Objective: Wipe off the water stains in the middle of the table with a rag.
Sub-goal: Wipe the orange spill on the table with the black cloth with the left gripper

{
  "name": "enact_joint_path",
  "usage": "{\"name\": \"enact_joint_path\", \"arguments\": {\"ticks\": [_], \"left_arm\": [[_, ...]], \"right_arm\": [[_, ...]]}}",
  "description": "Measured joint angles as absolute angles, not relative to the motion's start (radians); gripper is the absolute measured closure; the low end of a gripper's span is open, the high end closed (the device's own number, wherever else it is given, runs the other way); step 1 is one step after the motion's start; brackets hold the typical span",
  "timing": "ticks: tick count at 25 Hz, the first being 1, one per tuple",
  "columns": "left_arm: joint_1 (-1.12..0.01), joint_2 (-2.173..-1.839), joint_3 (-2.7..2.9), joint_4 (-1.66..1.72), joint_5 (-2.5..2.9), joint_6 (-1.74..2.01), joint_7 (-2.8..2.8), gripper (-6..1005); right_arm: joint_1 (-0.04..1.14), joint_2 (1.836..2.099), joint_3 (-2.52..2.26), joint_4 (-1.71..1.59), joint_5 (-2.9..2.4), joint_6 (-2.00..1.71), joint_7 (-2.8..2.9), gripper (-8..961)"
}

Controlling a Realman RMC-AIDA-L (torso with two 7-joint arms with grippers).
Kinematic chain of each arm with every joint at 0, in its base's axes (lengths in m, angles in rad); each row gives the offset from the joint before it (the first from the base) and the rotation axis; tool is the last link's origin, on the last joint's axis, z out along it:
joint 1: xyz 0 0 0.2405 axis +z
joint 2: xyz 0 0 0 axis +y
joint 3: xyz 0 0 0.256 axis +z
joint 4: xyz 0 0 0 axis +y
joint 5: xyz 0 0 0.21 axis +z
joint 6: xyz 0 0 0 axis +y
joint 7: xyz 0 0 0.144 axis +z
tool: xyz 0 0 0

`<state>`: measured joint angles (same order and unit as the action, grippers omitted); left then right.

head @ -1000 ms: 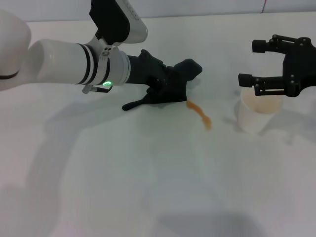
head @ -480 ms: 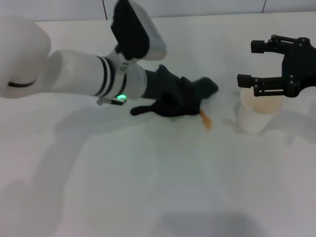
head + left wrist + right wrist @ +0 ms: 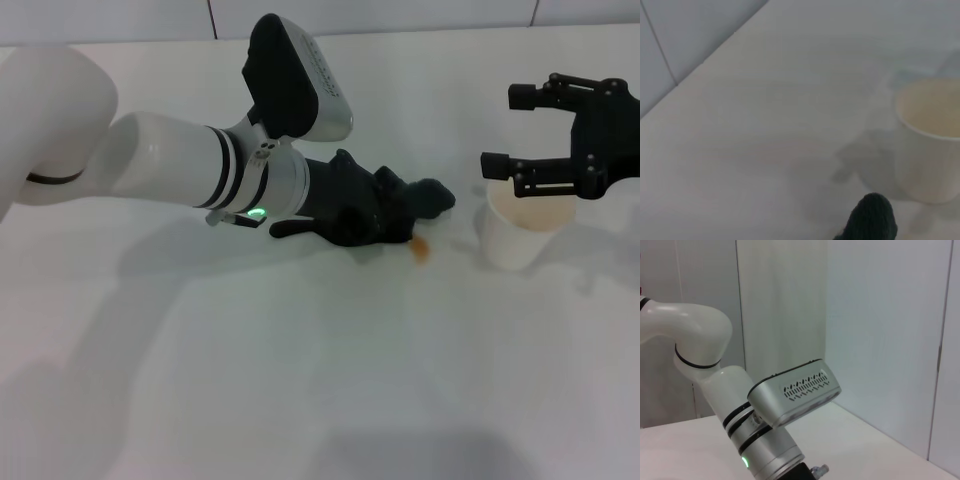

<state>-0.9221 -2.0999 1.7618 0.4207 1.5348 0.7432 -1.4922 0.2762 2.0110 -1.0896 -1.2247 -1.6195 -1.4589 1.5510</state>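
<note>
My left gripper (image 3: 385, 212) is shut on the dark rag (image 3: 425, 196) and presses it flat on the white table (image 3: 300, 340). The rag's thin tail (image 3: 285, 227) trails behind toward the arm. A small orange remnant of the water stains (image 3: 421, 248) shows just at the rag's front edge; the remainder is hidden under the cloth. The rag's tip also shows in the left wrist view (image 3: 871, 219). My right gripper (image 3: 510, 128) hangs open above the white cup (image 3: 522, 228) at the right, apart from it.
The translucent white cup stands just right of the stain and shows in the left wrist view (image 3: 930, 142). My left arm (image 3: 735, 405) shows in the right wrist view. A wall line runs along the table's far edge (image 3: 400, 30).
My left gripper has slid the rag to the right over the orange streak, covering most of it and nearing the cup. The right gripper has not moved.
</note>
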Motion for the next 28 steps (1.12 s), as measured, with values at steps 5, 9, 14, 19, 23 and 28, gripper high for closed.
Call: {"name": "enact_joint_path", "arguments": {"ticks": [5, 9, 14, 19, 23, 28], "left_arm": [[-0.926, -2.101, 1.764, 0.421, 1.534, 0.778, -1.485, 930], [-0.928, -2.100, 1.765, 0.422, 1.529, 0.818, -1.475, 930], [-0.930, -2.098, 1.766, 0.422, 1.529, 0.855, -1.464, 930], [-0.927, -2.099, 1.766, 0.422, 1.529, 0.889, -1.460, 930], [-0.924, -2.098, 1.766, 0.422, 1.528, 0.923, -1.459, 930], [-0.921, -2.097, 1.766, 0.422, 1.528, 0.954, -1.459, 930]], "right_arm": [[0.276, 2.011, -1.091, -1.225, -1.619, -1.459, 1.549, 83], [0.276, 2.011, -1.091, -1.225, -1.618, -1.459, 1.549, 83], [0.276, 2.011, -1.091, -1.227, -1.618, -1.459, 1.548, 84], [0.276, 2.011, -1.091, -1.228, -1.618, -1.459, 1.548, 84], [0.276, 2.011, -1.092, -1.228, -1.617, -1.459, 1.548, 84], [0.276, 2.011, -1.099, -1.228, -1.617, -1.453, 1.548, 84]]}}
